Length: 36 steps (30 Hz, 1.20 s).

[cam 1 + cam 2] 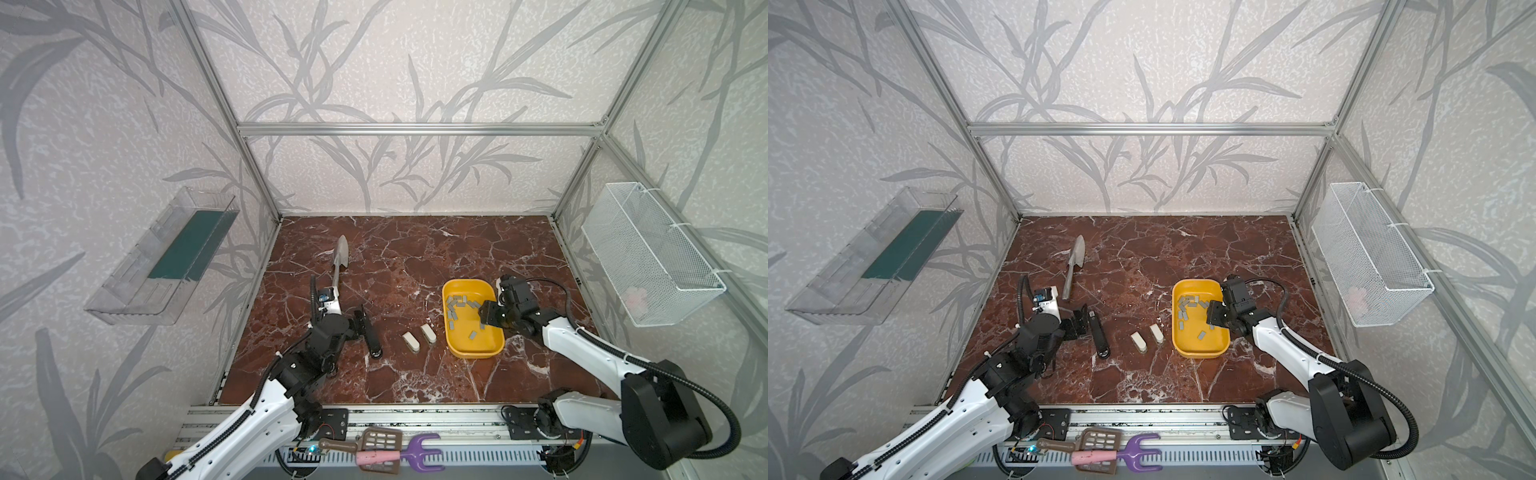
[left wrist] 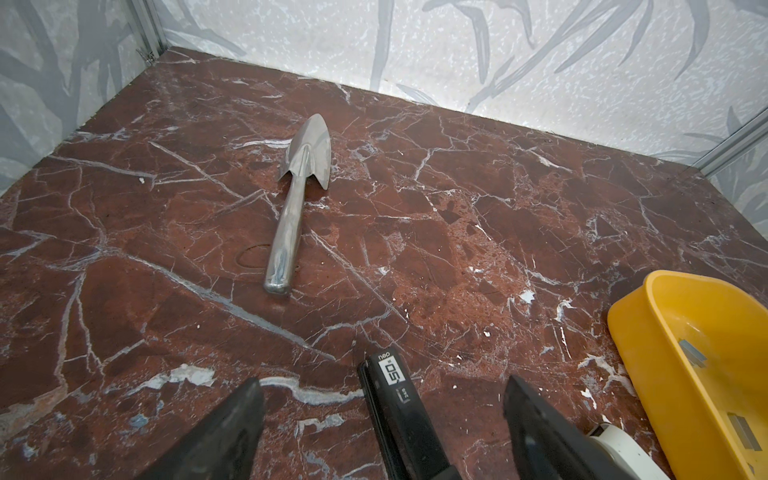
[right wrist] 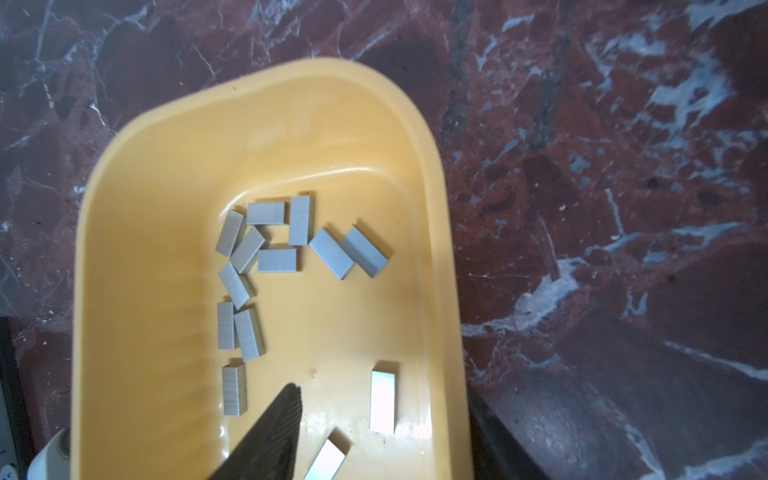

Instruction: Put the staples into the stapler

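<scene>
polished metal trowel (image 2: 297, 199), glossy plastic tray (image 3: 137, 249), dull grey metal staples (image 3: 276, 259), smooth black stapler (image 2: 399, 411)

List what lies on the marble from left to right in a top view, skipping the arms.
Trowel → stapler → nearer cream block → farther cream block → yellow tray, with the staples in it.

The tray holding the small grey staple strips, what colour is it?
The rounded plastic tray is yellow, clearest in the right wrist view.

Metal trowel (image 1: 341, 251) flat on marble table (image 1: 415, 257); two cream blocks (image 1: 410, 343) beside yellow tray (image 1: 482, 345); wire basket (image 1: 648, 257) on right wall.
</scene>
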### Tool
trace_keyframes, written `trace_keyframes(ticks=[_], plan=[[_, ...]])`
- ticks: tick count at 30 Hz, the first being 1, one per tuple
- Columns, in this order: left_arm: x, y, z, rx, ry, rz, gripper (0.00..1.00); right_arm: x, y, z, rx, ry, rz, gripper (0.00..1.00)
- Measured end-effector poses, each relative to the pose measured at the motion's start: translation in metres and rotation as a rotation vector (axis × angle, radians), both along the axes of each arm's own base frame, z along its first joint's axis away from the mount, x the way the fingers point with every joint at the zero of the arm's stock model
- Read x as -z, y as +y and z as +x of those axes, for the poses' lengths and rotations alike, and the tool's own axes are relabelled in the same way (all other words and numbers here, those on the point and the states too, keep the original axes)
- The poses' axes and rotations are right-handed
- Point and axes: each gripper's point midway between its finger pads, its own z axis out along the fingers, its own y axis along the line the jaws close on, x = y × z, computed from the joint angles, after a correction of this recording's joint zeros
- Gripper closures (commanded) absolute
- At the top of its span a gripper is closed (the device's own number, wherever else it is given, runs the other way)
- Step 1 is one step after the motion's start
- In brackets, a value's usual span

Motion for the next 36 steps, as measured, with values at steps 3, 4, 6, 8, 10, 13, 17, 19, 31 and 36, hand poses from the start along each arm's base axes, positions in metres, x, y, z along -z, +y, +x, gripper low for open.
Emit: trace_keyframes(ticks=[3, 4, 6, 8, 10, 13, 17, 19, 31, 36], plan=[[-0.011, 0.001, 0.004, -0.016, -0.020, 0.003, 0.00, -0.016, -0.004, 0.004, 0.015, -0.036, -0.018, 0.30], [-0.014, 0.002, 0.005, -0.021, -0.028, 0.009, 0.00, -0.023, -0.007, 0.007, 0.022, -0.054, -0.025, 0.28], [-0.022, 0.004, 0.009, -0.026, -0.041, 0.028, 0.00, -0.045, -0.020, 0.015, 0.060, -0.105, -0.048, 0.27], [-0.031, 0.010, 0.013, -0.040, -0.062, 0.046, 0.00, -0.068, -0.041, 0.026, 0.132, -0.161, -0.072, 0.24], [-0.039, 0.020, 0.019, -0.075, -0.093, 0.061, 0.00, -0.092, -0.072, 0.038, 0.233, -0.239, -0.126, 0.15], [-0.048, 0.048, 0.029, -0.177, -0.126, 0.086, 0.00, -0.107, -0.108, 0.049, 0.331, -0.348, -0.251, 0.13], [-0.051, 0.094, 0.052, -0.332, -0.154, 0.076, 0.00, -0.060, -0.127, 0.060, 0.335, -0.337, -0.401, 0.12], [-0.043, 0.113, 0.066, -0.388, -0.143, 0.077, 0.00, -0.021, -0.130, 0.059, 0.300, -0.276, -0.457, 0.12], [0.084, 0.155, 0.108, -0.441, 0.195, 0.433, 0.03, -0.017, -0.124, 0.088, 0.216, -0.468, -0.525, 0.11], [0.064, 0.150, 0.128, -0.408, 0.053, 0.380, 0.00, -0.012, -0.118, 0.100, 0.172, -0.497, -0.526, 0.10]])
